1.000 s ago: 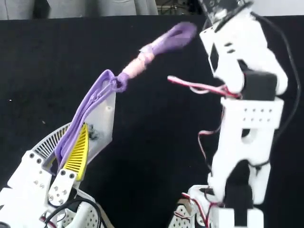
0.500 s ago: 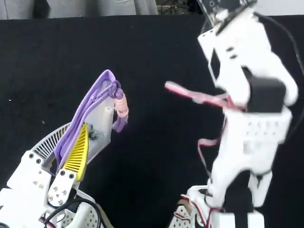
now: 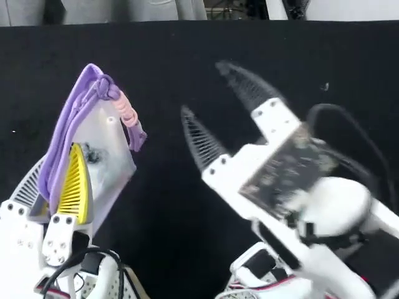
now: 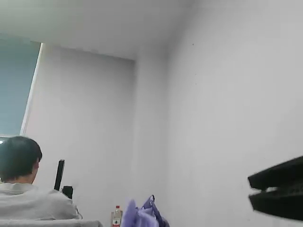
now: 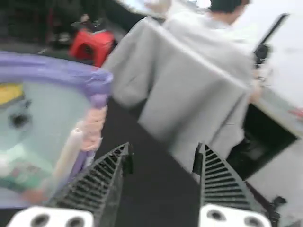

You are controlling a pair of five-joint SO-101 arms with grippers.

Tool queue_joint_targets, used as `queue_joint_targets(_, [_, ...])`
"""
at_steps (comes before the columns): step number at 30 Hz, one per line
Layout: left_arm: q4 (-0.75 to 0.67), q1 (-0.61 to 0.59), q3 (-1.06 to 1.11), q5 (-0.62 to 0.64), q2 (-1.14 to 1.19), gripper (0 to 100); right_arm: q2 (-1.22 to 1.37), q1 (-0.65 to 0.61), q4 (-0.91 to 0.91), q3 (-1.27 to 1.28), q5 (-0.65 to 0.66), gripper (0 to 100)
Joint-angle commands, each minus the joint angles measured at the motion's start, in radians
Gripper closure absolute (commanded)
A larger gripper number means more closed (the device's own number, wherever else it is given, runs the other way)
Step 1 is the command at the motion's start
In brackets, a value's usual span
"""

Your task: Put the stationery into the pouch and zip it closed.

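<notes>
Since a second ago the right arm has swung up and over toward the pouch, so the right gripper [image 3: 203, 88] now is high over the middle of the table, its two black ribbed fingers [image 3: 198, 140] spread wide with nothing between them. It has let go of the zip pull [image 3: 128, 115], which was stretched out toward it before and now hangs slack against the pouch [image 3: 59, 140]. The pouch has also risen and shifted away from the right gripper, to its left. The left gripper [image 3: 87, 152] has its yellow finger [image 3: 73, 187] in front of the clear wall, and it seems to be clamped on the pouch. From the right wrist the right gripper [image 5: 163, 151] points past the pouch [image 5: 42, 123], whose purple rim and pink pull [image 5: 92, 127] sit just beside its left finger without touching; blurred shapes inside may be stationery. A strip of bare black table [image 3: 156, 56] separates the right fingertips from the pouch's edge, and ahead of those tips the table runs open to its far edge. Beyond that edge hangs grey cloth [image 3: 124, 9], and a red stool [image 5: 92, 45] stands farther back. Pale walls and ceiling rise above the left gripper, with the purple pouch [image 4: 142, 215] low in that view.
</notes>
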Motion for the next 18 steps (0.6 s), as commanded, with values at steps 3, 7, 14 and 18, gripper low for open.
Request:
queue_joint_targets(3, [-0.086, -0.013, -0.061, 0.072, 0.008, 97, -0.031, -0.089, -0.195, 0.251, -0.003, 77.9])
queue_joint_targets(7, [-0.083, -0.013, -0.090, 0.072, 0.008, 97, -0.088, -0.152, -0.367, 0.427, -0.008, 77.9])
queue_joint_targets(14, [-0.077, -0.013, -0.111, 0.072, 0.008, 97, -0.200, -0.193, -0.624, 0.687, -0.009, 77.9])
queue_joint_targets(18, [-0.075, -0.007, -0.104, 0.074, 0.008, 97, -0.231, -0.196, -0.723, 0.782, -0.009, 77.9])
